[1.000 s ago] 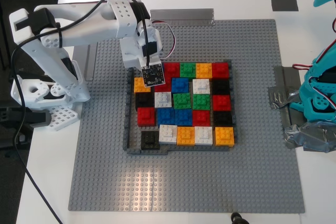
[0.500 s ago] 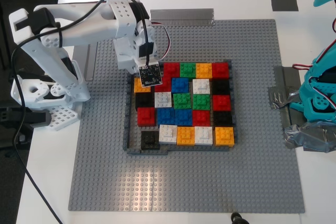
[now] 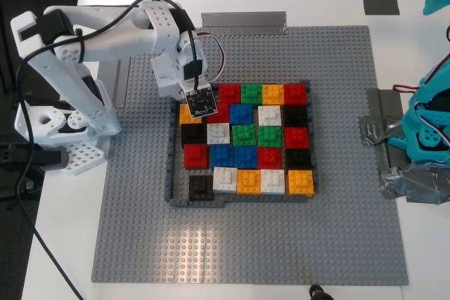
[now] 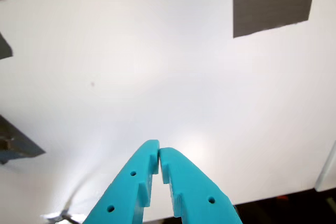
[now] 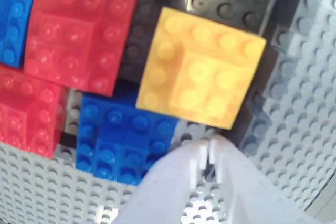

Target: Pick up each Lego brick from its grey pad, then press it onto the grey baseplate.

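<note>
In the exterior view, a white arm (image 3: 105, 33) stood on the desk (image 3: 63, 244) at that view's left and reached right over the grey baseplate (image 3: 140, 244), its wrist above the upper left corner of the brick block. That was my second hand (image 5: 209, 148): its wrist view showed the white jaws pressed together with nothing between them, tips just beside an orange brick (image 5: 202, 66) and a blue brick (image 5: 123, 140), with red bricks (image 5: 73, 40) further along. In the exterior view the orange brick (image 3: 188, 112) sat at the block's left edge, partly under the arm's small circuit board (image 3: 202, 101). The bricks (image 3: 246, 138) were packed in a five-by-five block near the middle of the baseplate, framed by thin dark walls (image 3: 171, 166); a black brick (image 3: 200, 186) sat in the lowest row at the left. A grey strip (image 3: 242, 19) lay along the baseplate's far edge. At the exterior view's right stood a teal arm (image 3: 429, 124) on crumpled tape (image 3: 408, 173). My first hand (image 4: 159, 156), teal, hung over bare white desk (image 4: 157, 77), jaws nearly touching and empty, with a grey pad (image 4: 273, 1) well apart from it; the same pad (image 3: 382, 3) showed at the exterior view's top right, holding no brick.
</note>
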Available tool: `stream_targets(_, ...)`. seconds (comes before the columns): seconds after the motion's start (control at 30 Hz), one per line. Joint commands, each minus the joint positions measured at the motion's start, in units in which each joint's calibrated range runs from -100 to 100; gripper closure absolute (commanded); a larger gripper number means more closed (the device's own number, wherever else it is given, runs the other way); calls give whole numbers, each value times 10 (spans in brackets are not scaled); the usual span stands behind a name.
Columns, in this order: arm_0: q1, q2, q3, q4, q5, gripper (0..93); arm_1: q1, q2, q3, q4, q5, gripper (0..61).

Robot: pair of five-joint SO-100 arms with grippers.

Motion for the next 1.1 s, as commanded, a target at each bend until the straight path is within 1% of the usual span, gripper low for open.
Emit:
stream_targets(0.0, 8, -10, -2, -3, 2, 927, -5, -5, -4, -35, 19, 613)
stream_targets(0.1, 5, -11, -4, -3, 2, 927, 0, -11, -12, -55, 25, 613)
stream_targets(0.23, 6, -11, -1, -3, 2, 927, 12, -16, -20, -91, 23, 613)
stream_targets(0.4, 4, -11, -5, -3, 2, 927, 12, -16, -26, -83, 27, 613)
stream_targets(0.63, 4, -11, -3, -3, 2, 927, -5, -48, -35, -8, 27, 613)
stream_targets(0.93, 3, -11, -4, -3, 2, 927, -19, -94, -119, 127, 21, 613)
stream_targets(1.07, -3, -11, -3, -3, 2, 927, 7, -125, -135, 197, 3, 613)
